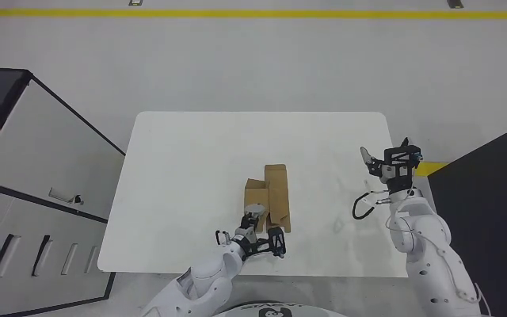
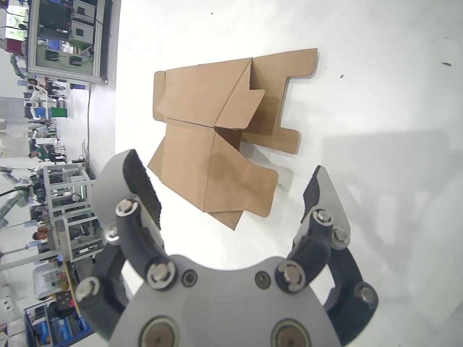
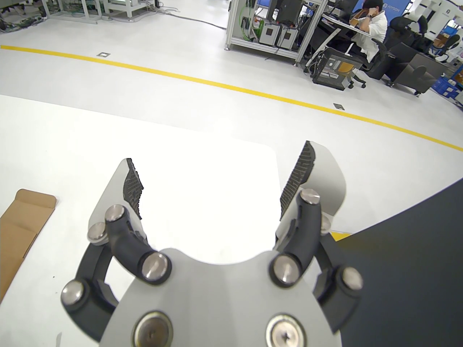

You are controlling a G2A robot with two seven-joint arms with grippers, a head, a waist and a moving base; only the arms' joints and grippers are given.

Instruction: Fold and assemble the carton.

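cardboard carton [image 2: 188, 102] partly folded on table [image 1: 182, 158]; left jaws apart beside it; right jaws apart, far off.

The carton [image 2: 202, 110] was plain tan-brown cardboard. The table [image 1: 198, 174] was plain white. The left gripper [image 2: 228, 167] and the right gripper [image 3: 217, 155] were both silver-grey metal, with black links and black ribbed pads [image 3: 294, 175]. The floor [image 1: 238, 63] was pale grey, crossed by a yellow line [image 1: 253, 13].

White arms [image 1: 432, 242] carry silver fingers [image 3: 329, 176] with black ribbed pads [image 3: 297, 175] and screws [image 3: 155, 267]
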